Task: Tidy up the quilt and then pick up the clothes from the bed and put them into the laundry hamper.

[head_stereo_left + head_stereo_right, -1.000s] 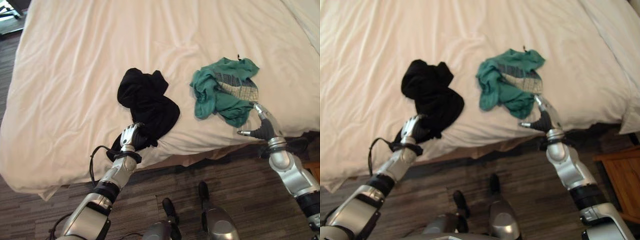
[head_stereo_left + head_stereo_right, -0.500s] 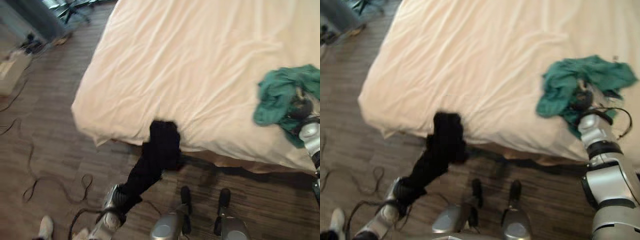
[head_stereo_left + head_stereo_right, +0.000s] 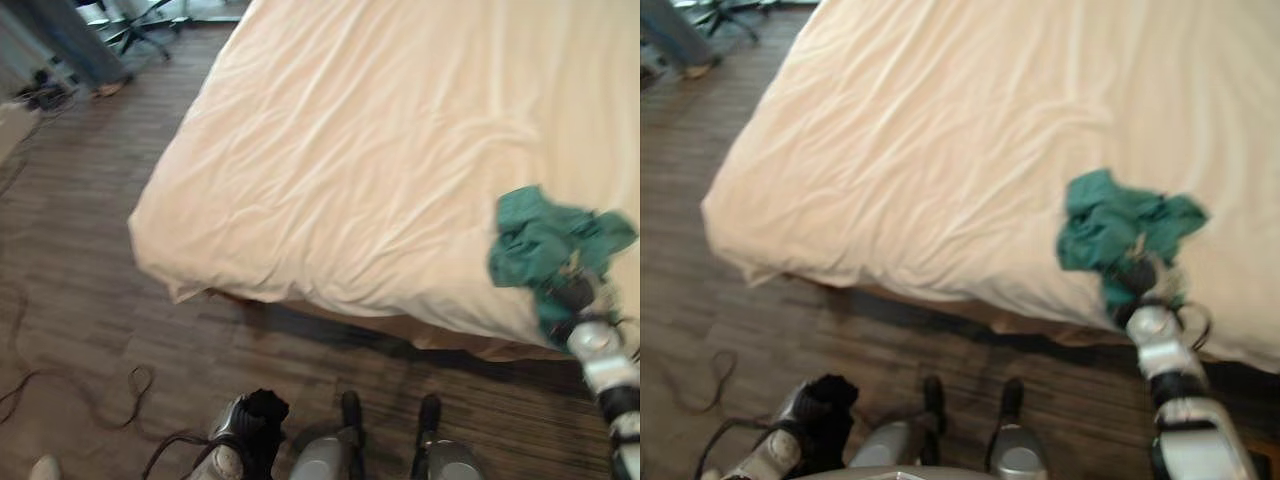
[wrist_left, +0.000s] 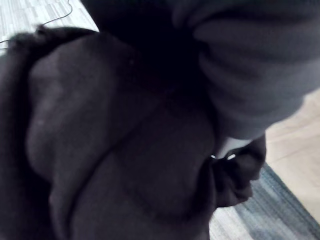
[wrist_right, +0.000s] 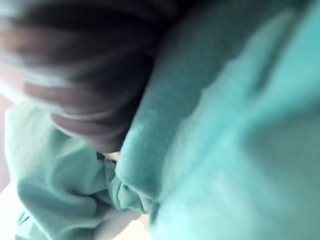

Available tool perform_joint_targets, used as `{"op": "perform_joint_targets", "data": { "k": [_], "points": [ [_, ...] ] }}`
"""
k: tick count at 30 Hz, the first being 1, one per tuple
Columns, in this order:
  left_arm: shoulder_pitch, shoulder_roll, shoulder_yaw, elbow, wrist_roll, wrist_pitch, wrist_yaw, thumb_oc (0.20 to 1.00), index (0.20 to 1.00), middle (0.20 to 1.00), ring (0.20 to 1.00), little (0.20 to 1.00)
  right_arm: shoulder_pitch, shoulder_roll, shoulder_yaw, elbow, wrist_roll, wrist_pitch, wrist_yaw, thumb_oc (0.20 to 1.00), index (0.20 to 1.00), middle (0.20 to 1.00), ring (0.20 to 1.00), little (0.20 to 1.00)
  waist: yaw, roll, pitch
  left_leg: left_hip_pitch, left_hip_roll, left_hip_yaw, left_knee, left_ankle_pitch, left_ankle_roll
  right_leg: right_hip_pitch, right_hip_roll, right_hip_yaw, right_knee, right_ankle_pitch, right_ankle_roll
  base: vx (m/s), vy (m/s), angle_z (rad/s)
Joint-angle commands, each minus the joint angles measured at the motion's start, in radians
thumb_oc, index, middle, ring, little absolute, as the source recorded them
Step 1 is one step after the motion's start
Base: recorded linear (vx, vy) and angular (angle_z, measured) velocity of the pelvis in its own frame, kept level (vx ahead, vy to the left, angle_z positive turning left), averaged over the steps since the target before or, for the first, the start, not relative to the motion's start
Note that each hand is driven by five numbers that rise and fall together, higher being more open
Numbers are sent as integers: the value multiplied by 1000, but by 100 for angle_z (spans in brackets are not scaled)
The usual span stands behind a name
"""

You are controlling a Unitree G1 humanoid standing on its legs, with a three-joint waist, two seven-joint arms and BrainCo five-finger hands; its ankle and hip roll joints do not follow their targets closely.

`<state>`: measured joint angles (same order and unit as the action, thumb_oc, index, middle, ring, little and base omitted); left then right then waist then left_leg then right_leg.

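Observation:
A black garment is off the bed, held up over the floor at the lower left, and my left hand is shut on it. In the left wrist view the black cloth bunches right against the hand's cover. A teal garment lies crumpled near the bed's front edge at the right. My right hand is at its near side, shut on the teal cloth, which folds round the hand. The cream quilt lies spread flat over the bed.
The bed's near corner hangs over the dark wood floor. A person's legs and an office chair stand at the far left. A light shoe shows at the bottom left.
The camera has swung left. My left hand has pulled the black garment off the bed and back toward me. The teal garment is now bunched tighter round my right hand.

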<state>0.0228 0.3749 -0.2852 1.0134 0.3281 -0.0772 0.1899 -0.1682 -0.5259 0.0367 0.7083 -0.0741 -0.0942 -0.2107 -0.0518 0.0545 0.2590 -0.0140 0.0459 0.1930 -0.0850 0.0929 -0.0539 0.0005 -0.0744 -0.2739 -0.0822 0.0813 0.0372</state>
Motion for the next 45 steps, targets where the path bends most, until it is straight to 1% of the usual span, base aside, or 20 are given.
{"op": "perform_joint_targets", "data": {
  "k": [1,7,12,14,15,16,18,19,20,22,27,28,29,31,33,36,37,39,40,45],
  "points": [
    [-19,23,59,66,23,19,7,200,200,200,200,200,212,117,70,97,46,44,93,200,200,200,200,200,-32,-33,0,27,105,44,-2,-75,-82,2,-86,67,32,-95,126,79,79,-38],
    [38,-53,155,121,-180,12,-37,200,200,200,200,200,268,201,95,121,115,35,137,200,200,200,200,200,-47,-63,-28,84,118,84,-2,-93,-75,14,-72,113,50,-109,126,25,15,-43],
    [23,-139,175,88,-358,-22,-34,200,200,200,200,200,108,226,243,242,22,41,146,200,200,200,200,200,27,-56,-20,83,108,29,-2,-71,-71,52,-71,72,18,-115,117,-50,-59,-13],
    [1,-153,160,94,-367,-22,-34,200,200,200,200,200,48,230,292,323,-57,61,143,200,200,200,200,200,69,-47,-25,40,90,-26,-2,-59,-75,57,-83,25,-4,-112,117,-129,-32,50],
    [-20,-164,135,103,-372,-19,-30,200,200,200,200,200,26,219,304,385,-113,70,134,200,200,200,200,200,121,-34,-32,-1,85,-45,-2,-44,-89,78,-115,-74,-5,-121,123,-90,-14,118],
    [-21,-164,135,104,-372,-19,-30,200,200,200,200,200,26,218,304,385,-113,69,134,200,200,200,200,200,118,-34,-34,-5,84,-49,-2,-42,-89,76,-115,-77,-5,-120,123,-117,43,153],
    [-57,-157,128,79,-381,-11,-36,200,200,200,200,200,27,206,269,430,-93,89,115,200,200,200,200,200,130,-48,-29,22,158,205,35,-38,-83,130,-178,-263,7,-114,137,-116,127,209],
    [-57,-156,128,78,-381,-10,-37,200,200,200,200,200,26,207,269,431,-92,89,115,200,200,200,200,200,129,-49,-26,23,159,203,40,-41,-84,134,-179,-266,6,-114,138,-138,180,279],
    [-51,-145,145,67,-391,-3,-44,200,200,200,200,200,47,215,233,444,-59,103,110,200,200,200,200,200,125,-61,-37,28,211,309,130,-52,-81,163,-202,-335,35,-116,125,-53,107,235],
    [-43,-138,170,91,-397,8,-40,200,200,200,200,200,82,222,164,452,2,114,95,200,200,200,200,200,121,-71,-67,28,231,317,177,-64,-85,189,-223,-396,83,-127,117,41,233,228],
    [-50,-140,197,170,-397,27,-34,200,200,200,200,200,133,236,79,474,55,120,71,200,200,200,200,200,104,-90,-76,30,125,238,133,-127,-21,146,-359,-429,343,-68,150,120,400,186],
    [-92,-131,187,190,-403,40,-19,200,200,200,200,200,121,249,42,492,113,126,36,200,200,200,200,200,58,-90,-23,31,65,140,116,-146,24,-14,-342,-172,532,-39,153,61,305,94],
    [-93,-131,186,191,-403,40,-19,200,200,200,200,200,120,249,41,493,113,126,36,200,200,200,200,200,61,-90,-25,29,66,143,116,-145,24,-19,-342,-169,534,-40,152,16,351,193],
    [-132,-131,148,175,-390,37,-19,200,200,200,200,200,128,263,37,489,170,120,19,200,200,200,200,200,36,-74,-1,30,43,52,101,-126,31,-80,-199,16,464,-119,142,19,100,202],
    [-154,-131,119,175,-379,36,-23,200,200,200,200,200,150,265,38,481,203,110,18,200,200,200,200,200,14,-68,16,36,17,-35,78,-122,35,-87,-115,104,414,-175,113,82,63,179],
    [-176,-127,82,183,-347,35,-37,200,200,200,200,200,157,265,52,473,225,102,20,200,200,200,200,200,-24,-79,16,45,-42,-138,65,-131,42,-92,9,318,277,-173,109,81,33,191],
    [-183,-115,72,191,-334,44,-34,200,200,200,200,200,168,261,60,461,211,97,17,200,200,200,200,200,-28,-92,14,50,-63,-156,83,-153,53,-51,19,350,222,-173,92,40,-11,189],
    [-175,-120,80,201,-326,36,-40,200,200,200,200,200,150,260,87,453,187,98,30,200,200,200,200,200,-2,-100,12,37,-78,-166,113,-159,56,-34,-16,308,208,-153,104,2,-34,138],
    [-198,-128,23,210,-221,65,36,200,200,200,200,200,69,278,188,528,90,121,-28,200,200,200,200,200,50,-91,7,65,-51,-117,-2,-94,48,-60,60,261,173,-153,82,89,-55,41],
    [-175,-142,44,225,-237,60,29,200,200,200,200,200,79,268,174,534,92,120,-18,200,200,200,200,200,47,-76,-15,89,-50,-120,2,-110,38,-31,54,248,142,-151,70,164,-48,-8]
  ]
}}
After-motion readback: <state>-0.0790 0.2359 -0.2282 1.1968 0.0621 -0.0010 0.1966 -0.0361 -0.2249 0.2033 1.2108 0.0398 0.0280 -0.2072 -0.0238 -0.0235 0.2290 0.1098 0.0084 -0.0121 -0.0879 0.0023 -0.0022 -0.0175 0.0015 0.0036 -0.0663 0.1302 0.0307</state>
